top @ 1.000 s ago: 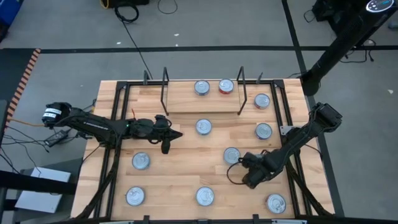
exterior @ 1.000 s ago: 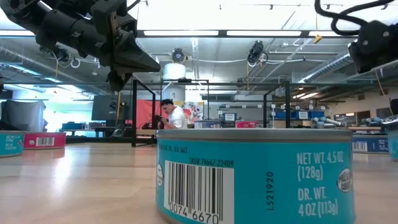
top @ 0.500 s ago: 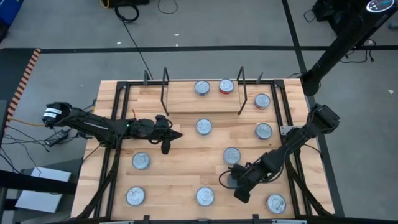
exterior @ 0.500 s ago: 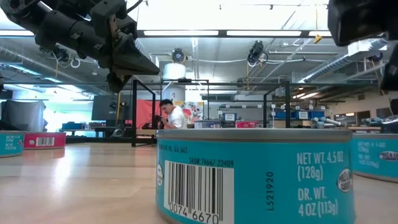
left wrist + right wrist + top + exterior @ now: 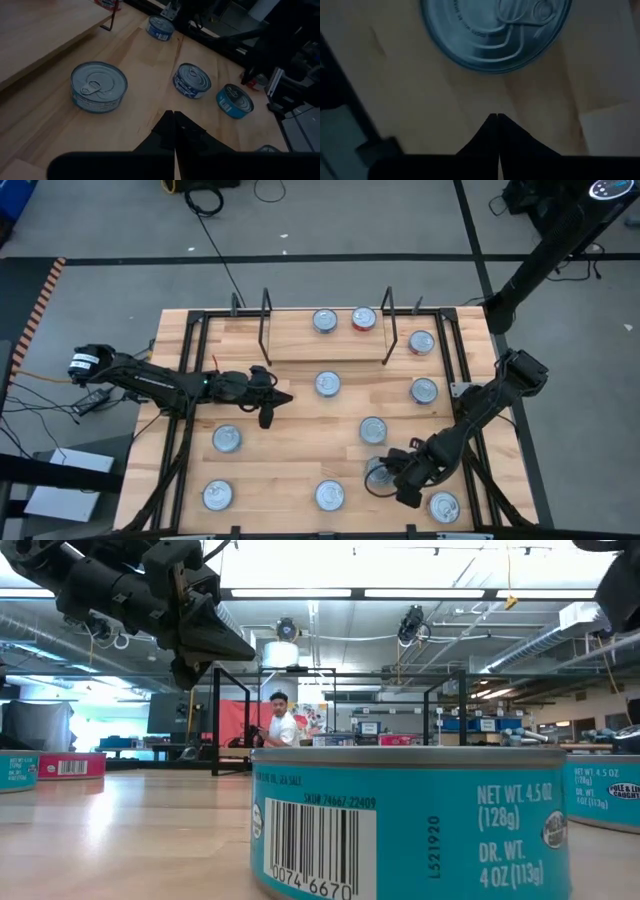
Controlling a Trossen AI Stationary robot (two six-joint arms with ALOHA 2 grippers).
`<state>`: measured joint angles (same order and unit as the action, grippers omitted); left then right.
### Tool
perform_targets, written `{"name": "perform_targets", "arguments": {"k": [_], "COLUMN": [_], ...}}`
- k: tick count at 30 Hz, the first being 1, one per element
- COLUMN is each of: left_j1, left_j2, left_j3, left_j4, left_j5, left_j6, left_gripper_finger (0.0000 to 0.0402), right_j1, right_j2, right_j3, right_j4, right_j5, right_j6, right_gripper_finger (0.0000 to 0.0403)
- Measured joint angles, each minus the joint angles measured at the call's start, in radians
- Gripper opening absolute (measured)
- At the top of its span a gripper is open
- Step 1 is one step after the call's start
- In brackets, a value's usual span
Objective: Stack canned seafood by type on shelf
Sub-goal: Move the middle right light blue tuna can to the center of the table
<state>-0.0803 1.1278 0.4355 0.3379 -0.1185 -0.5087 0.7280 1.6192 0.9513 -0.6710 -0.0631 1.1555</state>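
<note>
grey concrete floor (image 5: 110, 220) all round, crossed by dark tape lines (image 5: 300, 258) and a striped orange-black strip (image 5: 40, 300) at left. black cable (image 5: 215, 240) trailing across it. seen level: wide hall, long ceiling light strips (image 5: 400, 593), exposed pipes and ducts (image 5: 330, 635), a red panel (image 5: 235, 720) far back, black frame posts (image 5: 215, 720), a person in white (image 5: 283, 725) standing among distant benches.

tins (image 5: 327, 384): flat, upright, scattered on tabletop | shelf (image 5: 325, 335): holds two tins
</note>
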Motion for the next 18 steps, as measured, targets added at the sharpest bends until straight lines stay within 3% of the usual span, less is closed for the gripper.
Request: {"name": "perform_targets", "arguments": {"k": [7, 18], "left_j1": [0.000, -0.001], "left_j2": [0.000, 0.071], "left_j3": [0.000, 0.001], "left_j4": [-0.021, 0.022], "left_j5": [0.040, 0.056], "left_j6": [0.005, 0.031], "left_gripper_finger": [0.0001, 0.0001], "right_j1": [-0.055, -0.269], "right_j2": [0.000, -0.002], "right_j3": [-0.047, -0.064], "right_j4": [0.092, 0.273], "right_j5": [0.085, 0.145], "right_j6": [-0.052, -0.248], "right_gripper_finger": [0.0009, 0.0008]}}
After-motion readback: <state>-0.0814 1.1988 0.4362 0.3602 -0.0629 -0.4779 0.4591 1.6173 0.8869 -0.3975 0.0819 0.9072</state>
